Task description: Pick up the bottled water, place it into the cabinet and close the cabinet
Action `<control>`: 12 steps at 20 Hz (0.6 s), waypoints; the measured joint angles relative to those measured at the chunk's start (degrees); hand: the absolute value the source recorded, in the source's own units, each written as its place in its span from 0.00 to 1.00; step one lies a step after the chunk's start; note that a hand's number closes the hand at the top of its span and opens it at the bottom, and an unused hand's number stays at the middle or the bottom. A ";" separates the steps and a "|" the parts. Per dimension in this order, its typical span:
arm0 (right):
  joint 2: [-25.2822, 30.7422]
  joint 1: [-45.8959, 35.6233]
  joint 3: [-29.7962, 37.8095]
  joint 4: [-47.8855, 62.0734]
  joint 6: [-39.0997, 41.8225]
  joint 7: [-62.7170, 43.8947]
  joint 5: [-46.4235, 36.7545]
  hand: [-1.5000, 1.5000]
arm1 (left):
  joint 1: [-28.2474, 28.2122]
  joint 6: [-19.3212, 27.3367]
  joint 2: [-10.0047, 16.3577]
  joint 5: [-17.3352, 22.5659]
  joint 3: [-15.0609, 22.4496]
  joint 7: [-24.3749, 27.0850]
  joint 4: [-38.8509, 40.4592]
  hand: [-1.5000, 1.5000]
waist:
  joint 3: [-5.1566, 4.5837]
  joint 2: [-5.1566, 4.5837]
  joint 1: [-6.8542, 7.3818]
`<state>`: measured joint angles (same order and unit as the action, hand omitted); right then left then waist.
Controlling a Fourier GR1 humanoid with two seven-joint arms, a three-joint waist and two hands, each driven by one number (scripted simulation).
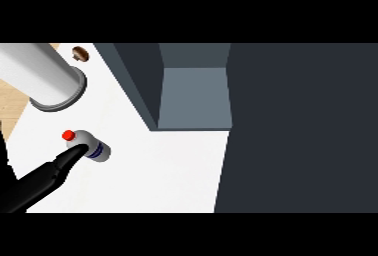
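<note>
Reaching for the water bottle point(88, 147), not yet grasping it. Shows the left hand point(40, 182) entering from the lower left, fingers point(70, 155) stretched straight and released, tips touching the bottle at mid-body beside its blue band without wrapping it. Better to curl thumb and fingers on opposite sides. Risks toppling or rolling it if pushed near the top. Cannot tell whether upright or lying down.

Rests on the white desk point(170, 170), well apart from the open cabinet point(193, 95), with the dark door point(295, 125) swung out at right. Leaves room for a straight carry to the opening. Also shows a pale cylinder point(44, 75) and a small brown thing point(80, 52) at the upper left.
</note>
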<state>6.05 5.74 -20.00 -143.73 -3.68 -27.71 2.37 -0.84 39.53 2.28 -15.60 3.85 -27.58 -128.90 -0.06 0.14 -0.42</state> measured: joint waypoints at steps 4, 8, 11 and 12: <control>0.50 0.05 -0.11 0.06 -0.43 -0.08 -0.28 0.00 | -0.75 -1.18 0.39 4.83 -3.85 4.03 4.04 0.00 | 0.00 -0.02 0.00; 0.82 -0.02 -0.03 0.04 -0.67 0.09 -0.39 0.00 | -2.56 -2.53 -0.51 9.01 -6.07 10.90 9.94 0.00 | -0.01 -0.02 -0.05; 1.11 -1.06 -0.10 -0.03 -1.15 -0.94 -0.50 0.00 | -2.93 -4.74 -0.24 13.56 -9.39 15.24 14.69 0.00 | -0.03 -0.03 -0.06; 1.25 -0.49 -0.31 -0.09 -1.15 -0.61 -0.53 0.00 | -3.94 -5.59 -0.34 14.83 -10.21 16.94 15.58 0.00 | -0.03 0.00 -0.06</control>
<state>7.31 5.25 -20.32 -143.82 -4.83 -28.31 1.84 -4.78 33.94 1.94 -0.77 -6.36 -10.64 -113.32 -0.10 0.14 -0.48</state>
